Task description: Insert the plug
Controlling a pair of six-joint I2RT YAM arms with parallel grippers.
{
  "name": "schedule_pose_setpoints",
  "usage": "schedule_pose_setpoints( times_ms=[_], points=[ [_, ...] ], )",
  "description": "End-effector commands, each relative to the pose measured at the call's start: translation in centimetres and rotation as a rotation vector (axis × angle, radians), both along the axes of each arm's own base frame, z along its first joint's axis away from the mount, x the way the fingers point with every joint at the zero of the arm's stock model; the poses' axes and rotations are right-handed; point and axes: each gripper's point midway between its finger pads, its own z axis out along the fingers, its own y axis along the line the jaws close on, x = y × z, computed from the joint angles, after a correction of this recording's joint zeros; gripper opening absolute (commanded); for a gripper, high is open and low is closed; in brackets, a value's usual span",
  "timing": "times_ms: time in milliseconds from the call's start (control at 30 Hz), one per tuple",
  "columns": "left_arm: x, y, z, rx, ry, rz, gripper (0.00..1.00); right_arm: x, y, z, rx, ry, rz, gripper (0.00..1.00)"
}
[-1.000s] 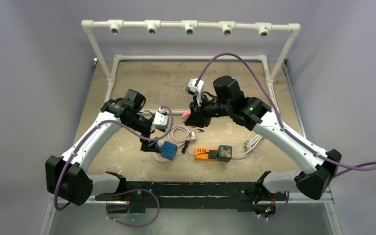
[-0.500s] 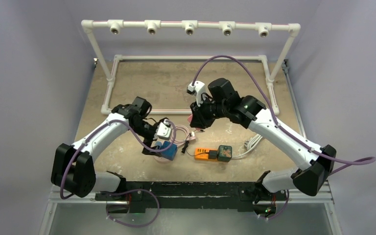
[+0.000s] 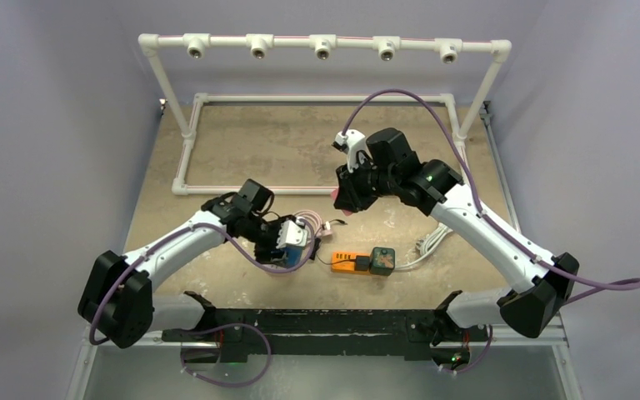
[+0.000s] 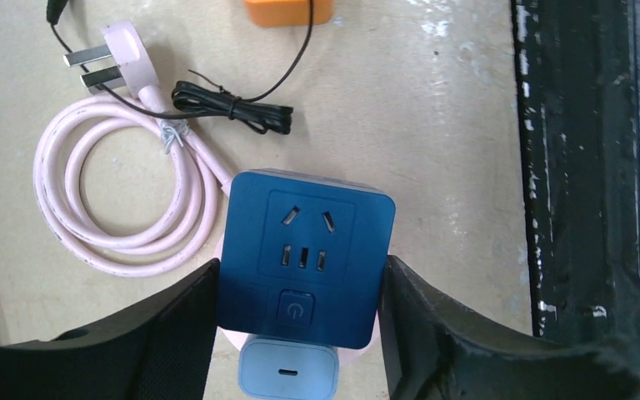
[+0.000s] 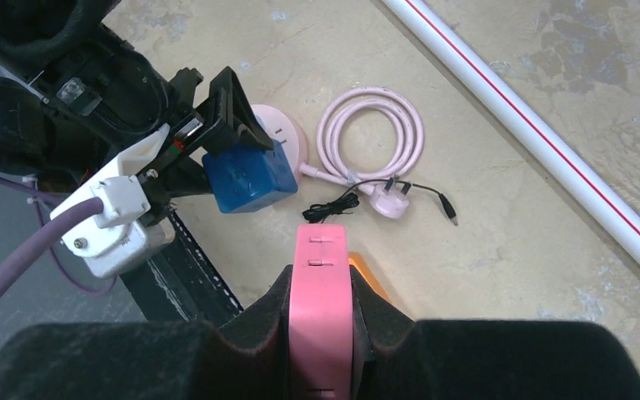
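Note:
A blue socket cube (image 4: 304,258) stands on the table with its socket face up and a light-blue charger (image 4: 288,375) on its left side. My left gripper (image 4: 300,333) straddles it, both fingers pressed against its near and far sides. In the top view the cube (image 3: 295,241) sits at that gripper (image 3: 287,246). My right gripper (image 5: 323,333) is shut on a pink plug (image 5: 323,275), held above the table behind the orange power strip (image 3: 348,261); its prongs are hidden. From the top, the right gripper (image 3: 342,200) hovers right of and beyond the cube.
A coiled pink cable (image 4: 125,200) with a three-pin plug (image 4: 125,62) lies beside the cube, crossed by a thin black lead (image 4: 233,108). A dark adapter (image 3: 382,259) is on the orange strip. A white pipe frame (image 3: 321,43) bounds the back; a black rail (image 4: 592,167) lines the near edge.
My left arm swung right and down over the blue cube and its jaws closed in on it. My right arm drifted slightly right and back, still holding the pink plug.

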Motion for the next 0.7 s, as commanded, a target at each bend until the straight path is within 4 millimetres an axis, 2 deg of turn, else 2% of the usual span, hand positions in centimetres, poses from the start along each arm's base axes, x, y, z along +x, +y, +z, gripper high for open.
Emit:
schedule_pose_setpoints(
  times_ms=[0,67,100,233,333,467,667],
  points=[
    [2.5,-0.4,1.2,0.005,-0.11,0.143,0.43,0.9,-0.6,2.8,0.037,-0.06,-0.061,0.0],
    [2.4,-0.5,1.0,0.016,-0.09,0.204,0.22,1.3,-0.8,2.6,0.017,-0.049,-0.085,0.0],
    [2.3,-0.6,0.8,0.022,-0.072,0.227,0.16,1.4,-0.8,2.5,0.009,-0.044,-0.088,0.0],
    [2.1,-1.4,0.6,0.047,0.001,0.355,0.04,1.8,-0.9,2.5,-0.004,-0.047,-0.101,0.0],
    [1.3,-2.7,1.0,0.037,0.069,0.398,0.0,2.2,-1.0,2.6,-0.009,-0.06,-0.11,0.0],
    [1.8,-4.7,2.5,-0.032,0.113,0.489,0.0,2.5,-0.8,2.3,-0.029,-0.056,-0.105,0.0],
    [2.3,-5.3,1.8,-0.017,0.161,0.616,0.0,2.7,-0.8,2.1,-0.033,-0.052,-0.111,0.0]
  ],
)
